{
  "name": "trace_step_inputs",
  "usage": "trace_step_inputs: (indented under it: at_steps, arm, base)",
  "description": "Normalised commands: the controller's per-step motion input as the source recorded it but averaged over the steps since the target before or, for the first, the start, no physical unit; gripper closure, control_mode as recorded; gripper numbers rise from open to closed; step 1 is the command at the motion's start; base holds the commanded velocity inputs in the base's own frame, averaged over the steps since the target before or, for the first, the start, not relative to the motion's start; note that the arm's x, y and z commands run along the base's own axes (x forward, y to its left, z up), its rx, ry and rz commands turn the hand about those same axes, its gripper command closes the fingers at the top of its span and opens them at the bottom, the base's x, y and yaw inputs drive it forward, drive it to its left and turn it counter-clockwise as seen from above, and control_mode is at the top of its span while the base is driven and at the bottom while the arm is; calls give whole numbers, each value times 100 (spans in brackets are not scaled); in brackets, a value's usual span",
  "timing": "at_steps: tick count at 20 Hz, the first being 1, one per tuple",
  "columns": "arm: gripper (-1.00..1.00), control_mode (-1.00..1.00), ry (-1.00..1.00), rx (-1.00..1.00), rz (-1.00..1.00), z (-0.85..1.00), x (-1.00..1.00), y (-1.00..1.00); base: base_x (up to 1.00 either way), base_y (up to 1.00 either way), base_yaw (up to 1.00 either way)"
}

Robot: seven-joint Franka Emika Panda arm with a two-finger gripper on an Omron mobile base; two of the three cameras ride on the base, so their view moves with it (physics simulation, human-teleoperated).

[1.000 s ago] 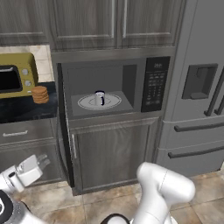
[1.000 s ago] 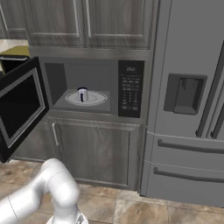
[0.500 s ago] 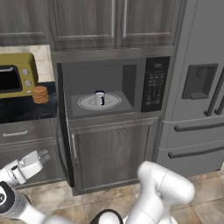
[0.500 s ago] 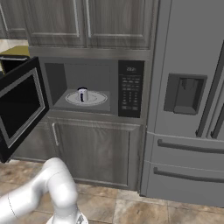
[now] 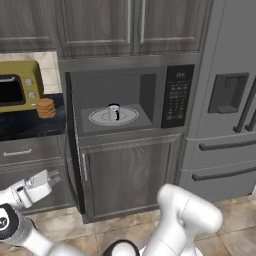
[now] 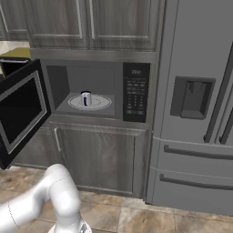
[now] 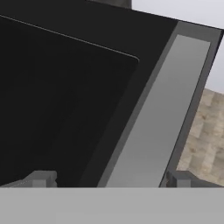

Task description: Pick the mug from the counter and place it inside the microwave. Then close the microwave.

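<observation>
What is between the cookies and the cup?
In the left base view, the open microwave door, seen edge-on, and the microwave's grey side wall stand between the cookies on the counter and the cup on its white plate.

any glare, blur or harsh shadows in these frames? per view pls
Left base view: flat even light, no glare, soft low-res edges; the mug on the turntable is small but readable. Right base view: the microwave cavity is evenly lit, and the open door glass is dark with no reflections. Hand view: close on the door, featureless black glass, silver handle with a mild sheen.
</observation>
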Motion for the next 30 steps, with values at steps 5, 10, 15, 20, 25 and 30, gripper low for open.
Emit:
trace_step_inputs:
  at_steps: [5,10,15,20,25,30]
  arm:
    - [-100,-100,0,0,0,0,-4,-45]
    - [-100,-100,0,0,5,1,-14,-59]
    - [-100,-100,0,0,15,5,-27,-61]
    - [-100,-100,3,0,18,17,-28,-62]
    - [-100,-100,6,0,18,26,-25,-60]
    - [-100,-100,14,1,10,38,-18,-42]
  base:
    - [0,0,0]
    - [0,0,0]
    - [0,0,0]
    - [0,0,0]
    - [0,0,0]
    - [0,0,0]
